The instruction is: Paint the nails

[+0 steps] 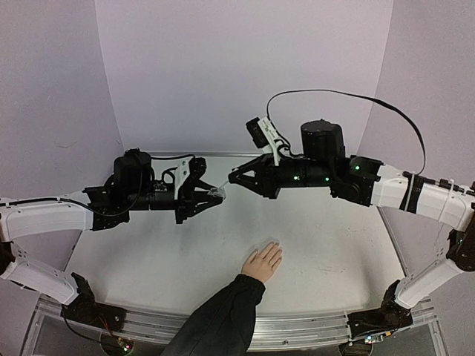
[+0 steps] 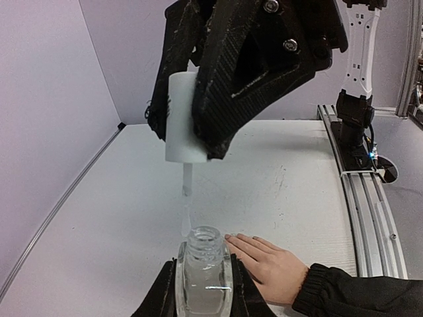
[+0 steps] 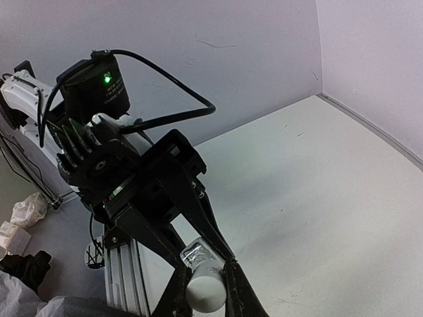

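Top external view: a broad white table [image 1: 148, 259] with a matte, faintly scuffed surface lay between smooth pale-lilac walls [image 1: 223, 74], and a ribbed aluminium rail [image 1: 297, 330] ran along its near edge. The two arms, white shells over black joints, reached in from either side and met above the middle of the table. The left gripper [image 1: 219, 194] came from the left and the right gripper [image 1: 231, 180] from the right, both of coarse, layered black plastic with wedge-shaped fingers.

A dark, creased fabric sleeve [image 1: 223, 315] came up from the near edge. From it a light-skinned hand [image 1: 262, 262] lay palm down on the table, fingers pressed together and pointing to the far side – near of the two grippers and a little to the right.

From the left wrist, the left gripper's fingers pinched a small clear glass bottle [image 2: 203, 271] by its sides; it stood upright, with a threaded neck and an open mouth. Above it the right gripper's fingers were clamped on a smooth white cylindrical cap [image 2: 182, 119], with a thin pale brush [image 2: 187, 191] hanging straight down from it toward the bottle's mouth. Whether the tip touched the rim could not be told.

The nails [image 2: 229, 236] were tiny, pale ovals at the fingertips, resting on the table just right of the bottle in that view – too small to show any coat or gloss.
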`<state>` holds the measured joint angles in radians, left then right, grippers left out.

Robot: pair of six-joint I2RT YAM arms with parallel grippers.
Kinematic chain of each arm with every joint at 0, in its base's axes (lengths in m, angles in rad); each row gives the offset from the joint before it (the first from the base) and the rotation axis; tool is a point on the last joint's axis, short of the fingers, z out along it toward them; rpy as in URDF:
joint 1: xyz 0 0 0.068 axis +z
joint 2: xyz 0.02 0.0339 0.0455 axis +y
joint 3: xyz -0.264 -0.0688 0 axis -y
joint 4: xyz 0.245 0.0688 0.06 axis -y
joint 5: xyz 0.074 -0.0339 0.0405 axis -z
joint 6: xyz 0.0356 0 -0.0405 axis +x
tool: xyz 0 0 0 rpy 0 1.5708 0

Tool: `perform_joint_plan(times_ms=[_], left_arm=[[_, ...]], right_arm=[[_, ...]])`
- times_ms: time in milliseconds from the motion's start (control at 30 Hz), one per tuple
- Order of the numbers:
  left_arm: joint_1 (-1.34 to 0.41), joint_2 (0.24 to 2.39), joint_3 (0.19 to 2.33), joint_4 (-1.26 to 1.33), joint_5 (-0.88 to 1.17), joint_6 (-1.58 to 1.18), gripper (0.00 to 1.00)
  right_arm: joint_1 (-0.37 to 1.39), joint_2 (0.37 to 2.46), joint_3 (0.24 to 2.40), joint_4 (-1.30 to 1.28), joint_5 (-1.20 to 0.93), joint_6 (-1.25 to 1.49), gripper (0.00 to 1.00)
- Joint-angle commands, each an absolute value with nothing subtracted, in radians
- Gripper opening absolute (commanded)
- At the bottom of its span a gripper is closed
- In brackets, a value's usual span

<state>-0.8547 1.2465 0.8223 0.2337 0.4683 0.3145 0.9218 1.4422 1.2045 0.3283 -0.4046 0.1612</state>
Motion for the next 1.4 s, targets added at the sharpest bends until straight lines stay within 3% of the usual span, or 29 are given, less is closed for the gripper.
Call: perform_joint_plan(times_ms=[0,767,1367], left_arm=[[-0.86,1.249,0.827,0.264,0.465,0.321,0.0],[-0.862,1.254,0.825,0.261,0.459,0.327,0.0],[-0.862,1.251,0.824,0.261,0.454,0.333,0.0]], right_arm=[[0.931,1.43,1.242,0.362,-0.407,0.147,0.0],[0.933,1.364,1.186,0.396,-0.388,0.134,0.0],[0.931,1.433,1.207,0.365,-0.409,0.148,0.0]])
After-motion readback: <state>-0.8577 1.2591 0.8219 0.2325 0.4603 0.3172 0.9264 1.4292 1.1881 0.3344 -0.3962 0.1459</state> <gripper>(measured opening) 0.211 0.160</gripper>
